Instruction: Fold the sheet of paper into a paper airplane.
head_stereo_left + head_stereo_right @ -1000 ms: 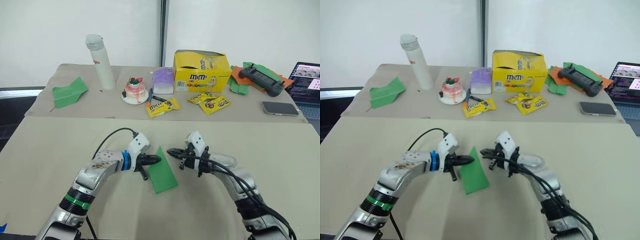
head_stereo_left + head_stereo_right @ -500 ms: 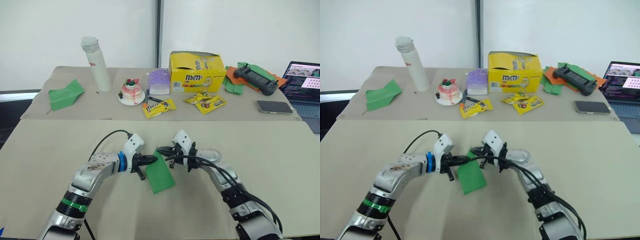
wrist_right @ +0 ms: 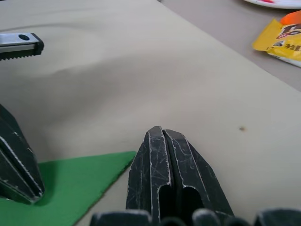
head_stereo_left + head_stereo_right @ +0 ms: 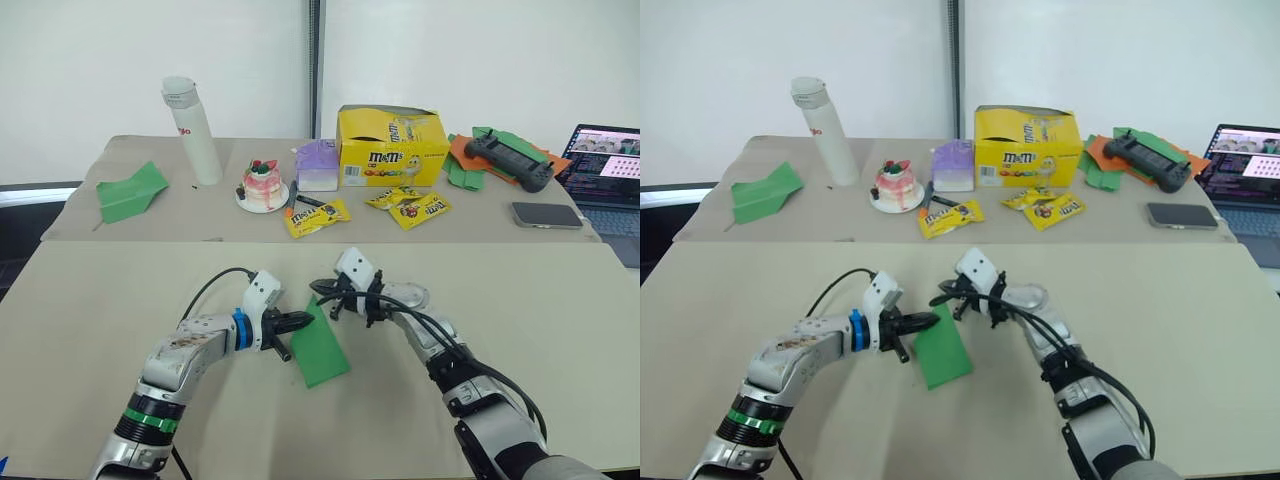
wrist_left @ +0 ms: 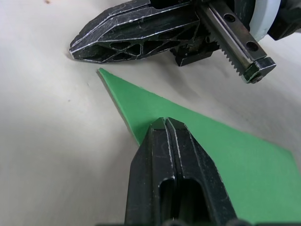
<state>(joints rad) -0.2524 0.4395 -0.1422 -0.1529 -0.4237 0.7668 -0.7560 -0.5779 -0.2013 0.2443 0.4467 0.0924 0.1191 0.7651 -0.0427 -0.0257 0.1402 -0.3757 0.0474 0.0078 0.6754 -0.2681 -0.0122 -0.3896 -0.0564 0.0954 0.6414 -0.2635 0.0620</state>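
Observation:
The sheet of paper [image 4: 322,350] is bright green and folded into a narrow pointed wedge; it lies on the near tan table. My left gripper [image 4: 306,322] is shut on its left edge, and in the left wrist view its closed fingertips [image 5: 165,126] sit on the green paper [image 5: 225,160]. My right gripper [image 4: 316,288] is shut with nothing in it, its tips just past the wedge's far corner. In the right wrist view its fingertips [image 3: 160,136] rest beside the green corner [image 3: 80,181].
On the far table stand a white bottle [image 4: 190,125], a small cake [image 4: 264,183], a purple box [image 4: 320,165], the yellow M&M's box [image 4: 392,148] and candy packets [image 4: 418,205]. Another green paper plane [image 4: 130,188] lies far left. A paper heap with a controller [image 4: 510,155], a phone [image 4: 546,214] and a laptop [image 4: 610,165] are at right.
My right gripper has moved left and slightly away from me, up to the wedge's far corner. The left gripper and the paper have stayed put; the camera has shifted a little.

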